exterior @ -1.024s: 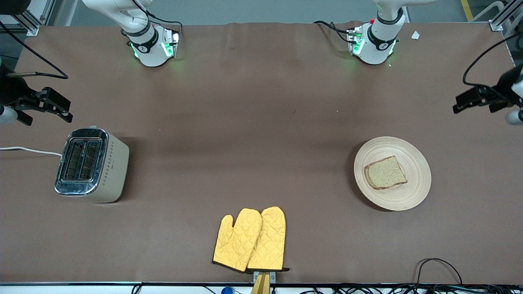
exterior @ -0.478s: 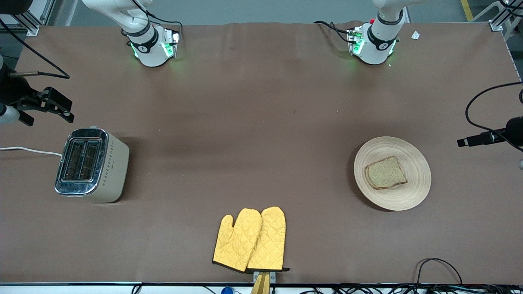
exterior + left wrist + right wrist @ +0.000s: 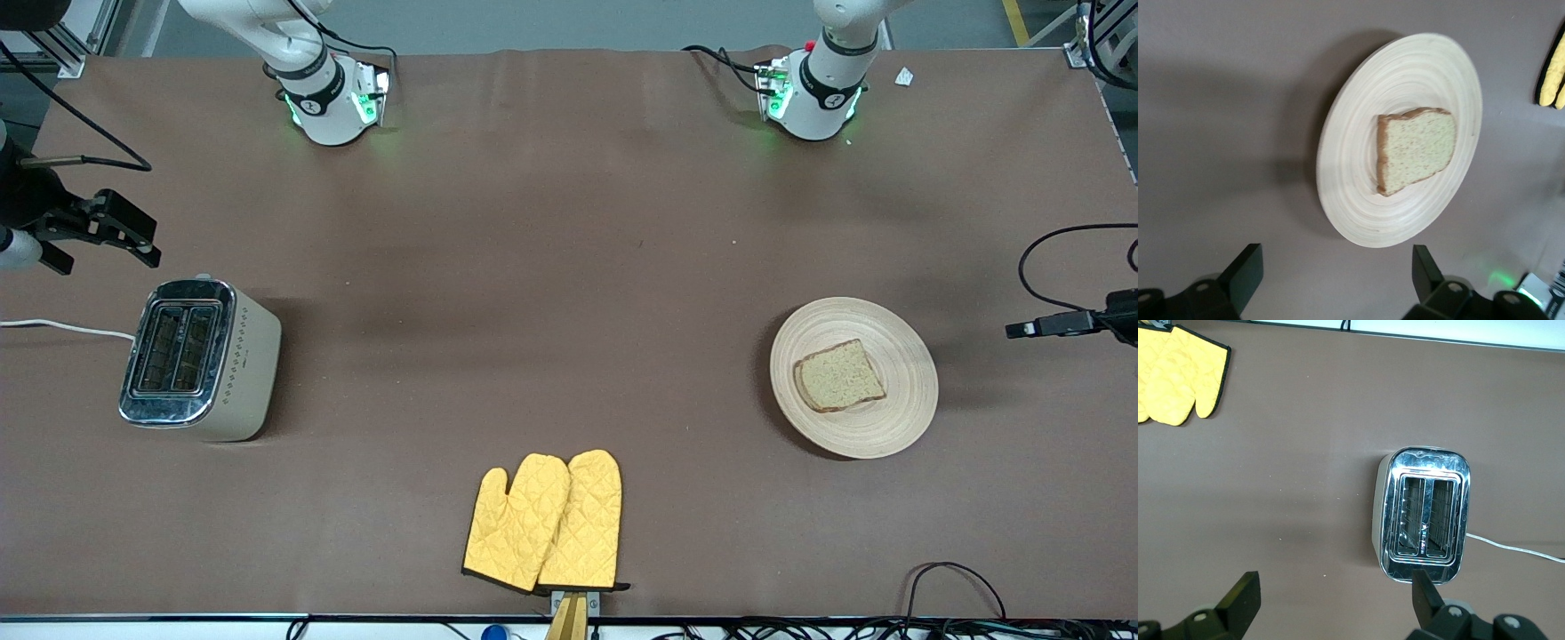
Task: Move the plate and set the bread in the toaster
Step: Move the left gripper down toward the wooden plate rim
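One arm has shifted since the earlier frames, as I read it: the left gripper [image 3: 1049, 326] has dropped lower in the front view and now hangs over the table [image 3: 569, 267] at the left arm's end, beside the plate [image 3: 898, 418], showing almost edge-on. The right gripper [image 3: 98, 233] has barely changed.

Going across the front view, the right gripper waits in the air over the right arm's end of the table, its fingers [image 3: 1238, 603] spread wide with nothing between them. The toaster [image 3: 200, 360] stands upright just below it in that view, both slots bare, its white cord [image 3: 62, 326] trailing off the table's end. A pair of yellow oven mitts [image 3: 544, 523] lies at the table's near edge, midway along.

The plate sits toward the left arm's end with the bread [image 3: 838, 376] flat on its middle. In the left wrist view I see the left fingers [image 3: 1245, 273] wide apart, holding nothing, clear of the plate.
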Controlling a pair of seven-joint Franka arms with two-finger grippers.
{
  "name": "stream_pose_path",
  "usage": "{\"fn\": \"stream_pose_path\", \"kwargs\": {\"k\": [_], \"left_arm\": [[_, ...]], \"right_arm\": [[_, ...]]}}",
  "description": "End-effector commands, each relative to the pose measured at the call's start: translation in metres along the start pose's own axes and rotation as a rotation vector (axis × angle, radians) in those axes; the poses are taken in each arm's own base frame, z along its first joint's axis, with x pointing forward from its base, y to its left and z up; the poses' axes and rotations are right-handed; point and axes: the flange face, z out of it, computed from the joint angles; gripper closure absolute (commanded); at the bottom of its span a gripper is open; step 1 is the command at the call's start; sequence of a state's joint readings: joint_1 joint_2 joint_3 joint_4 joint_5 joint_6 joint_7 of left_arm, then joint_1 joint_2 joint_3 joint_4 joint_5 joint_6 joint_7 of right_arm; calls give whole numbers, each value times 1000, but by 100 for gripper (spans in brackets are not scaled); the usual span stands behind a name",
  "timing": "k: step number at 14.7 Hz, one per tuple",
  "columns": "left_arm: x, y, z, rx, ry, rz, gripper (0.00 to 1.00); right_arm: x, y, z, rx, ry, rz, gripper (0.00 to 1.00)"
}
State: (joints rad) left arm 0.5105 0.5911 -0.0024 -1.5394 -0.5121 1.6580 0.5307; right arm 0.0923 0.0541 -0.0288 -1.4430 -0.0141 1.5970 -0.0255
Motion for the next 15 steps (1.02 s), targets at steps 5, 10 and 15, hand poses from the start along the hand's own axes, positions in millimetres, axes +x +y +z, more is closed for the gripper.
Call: {"fn": "stream_pose_path", "kwargs": {"k": [5, 10, 15], "left_arm": [[23, -60, 50, -244, 85, 9, 12], [31, -73, 81, -266, 102, 65, 21], [33, -82, 94, -260, 106, 105, 26]], "right_arm": [[-4, -1, -6, 17, 10, -10, 0], [-5, -8, -6, 19, 4, -22, 0], [-4, -13, -7, 19, 11, -30, 0]]}}
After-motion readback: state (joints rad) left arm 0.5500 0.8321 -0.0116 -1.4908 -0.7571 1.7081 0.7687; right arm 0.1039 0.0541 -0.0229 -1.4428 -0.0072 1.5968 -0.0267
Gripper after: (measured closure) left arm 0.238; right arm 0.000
